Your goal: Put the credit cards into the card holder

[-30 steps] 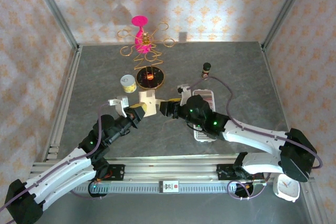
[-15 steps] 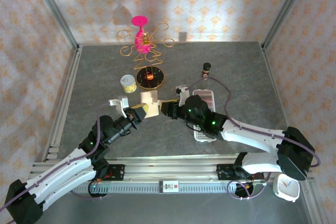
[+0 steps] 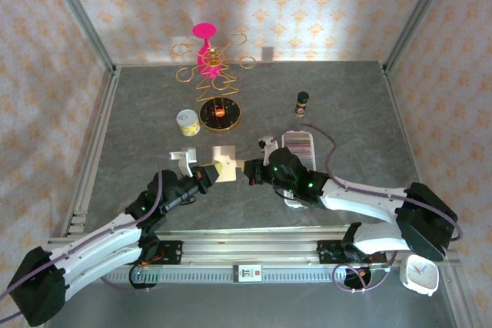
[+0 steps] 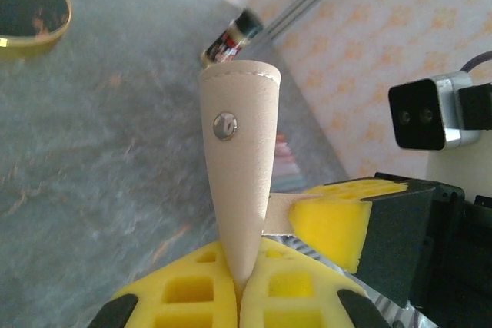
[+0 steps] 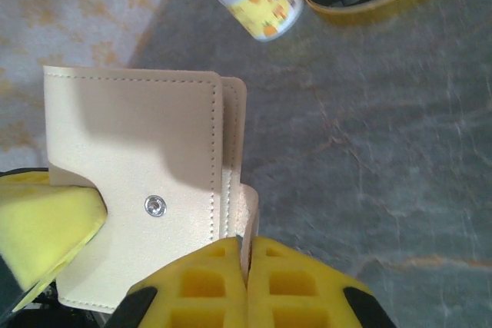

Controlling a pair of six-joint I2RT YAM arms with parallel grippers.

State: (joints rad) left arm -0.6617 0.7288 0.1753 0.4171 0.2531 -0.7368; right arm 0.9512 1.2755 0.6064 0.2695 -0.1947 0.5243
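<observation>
the grey table (image 3: 154,97) takes up the middle of the top view, with both arms reaching in from the bottom edge and meeting just below centre. a gold wire stand (image 3: 209,74) with a pink top stands at upper centre, and a dark round dish (image 3: 220,115) with a gold rim sits just below it. right of centre lies a long white perforated tray (image 3: 298,134), partly under the right arm, with the credit cards (image 3: 298,147) lined up inside it.

the card holder (image 3: 224,157) is lifted off the table just left of the tray, held between the two grippers. the left gripper (image 3: 211,172) is clamped together on its lower left edge; in the left wrist view its yellow pads pinch the folded edge at bottom centre. the right gripper (image 3: 246,168) is pressed together on the thin snap tab at the holder's right side. a yellow tin (image 3: 187,122) sits left of the dish, and a small dark bottle (image 3: 302,102) stands above the tray.
</observation>
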